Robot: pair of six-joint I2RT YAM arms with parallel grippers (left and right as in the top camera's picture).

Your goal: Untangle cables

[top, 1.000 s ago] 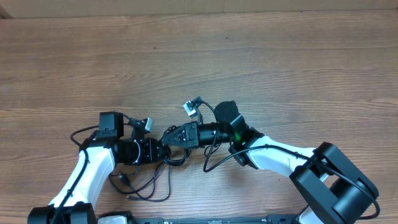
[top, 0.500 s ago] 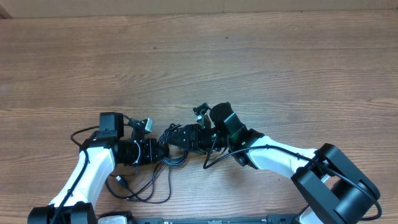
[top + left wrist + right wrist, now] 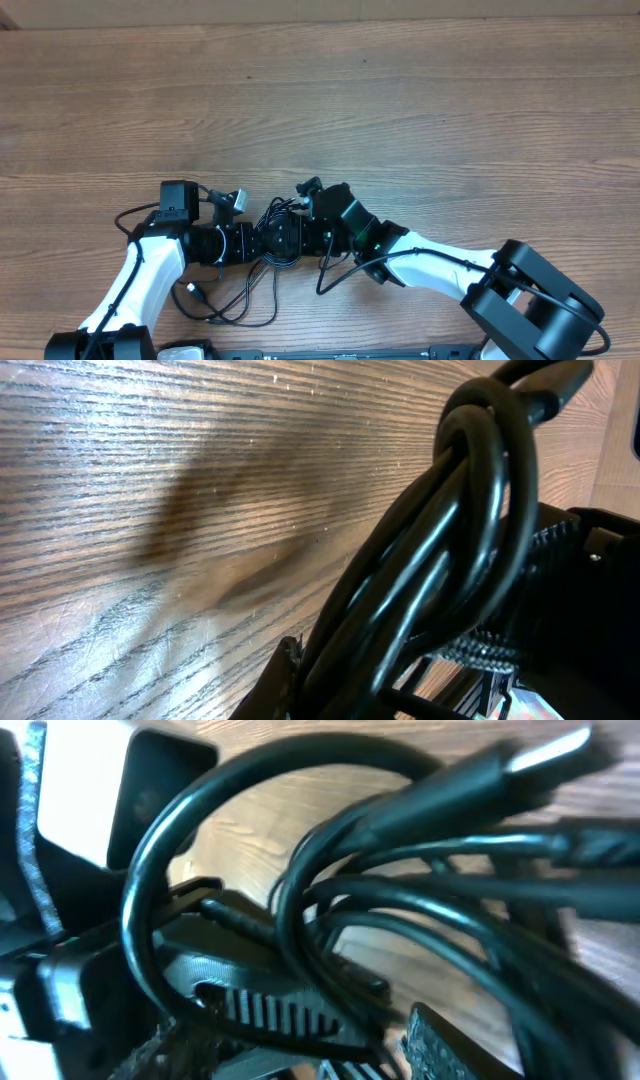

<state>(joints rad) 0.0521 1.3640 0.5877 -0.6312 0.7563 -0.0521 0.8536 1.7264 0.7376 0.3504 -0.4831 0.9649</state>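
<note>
The left pincer [image 3: 259,243] is clamping tight on the cables [image 3: 279,252], with its fingers closed around the knotted part of the bundle. In the left wrist view the cables [image 3: 440,560] are rising out of the grip as several thick black strands, looping over one another and filling the right half of the frame, with a molded plug end [image 3: 545,378] sticking out at the top.

The right pincer [image 3: 293,231] is pressing in from the other side, nose to nose with the left one, and its fingers are standing apart. In the blurred right wrist view the cables [image 3: 400,900] are crossing in front of them in curved loops. A plug [image 3: 545,750] is pointing toward the upper right corner.

From the bundle, loose strands [image 3: 245,300] are trailing down toward the near edge of the counter [image 3: 400,100], curving below the left arm [image 3: 140,285] and ending in a small plug [image 3: 190,290]. The right arm [image 3: 440,262] is reaching in from the lower right. The whole tangle is sitting near the front middle of the counter, between the two arms.
</note>
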